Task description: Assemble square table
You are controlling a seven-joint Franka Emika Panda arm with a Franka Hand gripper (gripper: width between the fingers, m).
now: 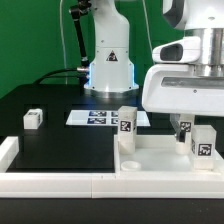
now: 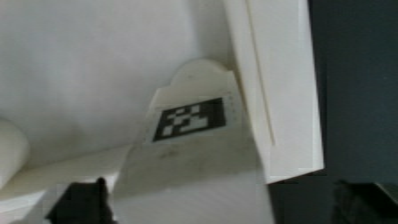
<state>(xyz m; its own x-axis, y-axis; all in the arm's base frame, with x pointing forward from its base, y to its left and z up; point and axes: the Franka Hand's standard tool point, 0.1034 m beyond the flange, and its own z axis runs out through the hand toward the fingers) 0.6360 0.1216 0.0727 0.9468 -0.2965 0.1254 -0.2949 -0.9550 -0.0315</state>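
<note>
Biggest thing first: the black table (image 1: 60,140), with the square tabletop (image 1: 155,160) sitting at the front on the exterior view's right, rim up. The marker board (image 1: 100,117) lies flat further back, near the arm's base.

I can count four legs. One leg (image 1: 33,118) sits well apart on the exterior view's left. A second leg (image 1: 125,122) stands upright by the tabletop's back corner. The third is near my gripper, and the fourth, my leg (image 1: 203,143), is on the tabletop right under me, close against the raised rim (image 2: 267,90).

My gripper (image 2: 222,203) is down over that one. In the wrist view my fingertips (image 2: 80,200) are spread wide, one on each side of it. There's a clear gap on one side, so I'd say I'm straddling it, not clamping it. I can't tell whether it's sitting in a corner socket yet, because my own body blocks that corner in the exterior view.

How I'd do this step well, imo:
- Centre on the leg first, so both pads hit it together and it doesn't get shoved against the rim.
- Grab low on the flat sides, below the little tag (image 2: 191,115).
- Keep it square to the socket, then press and twist gently.

If I squeeze off-centre it'll probably tip or skid.
</note>
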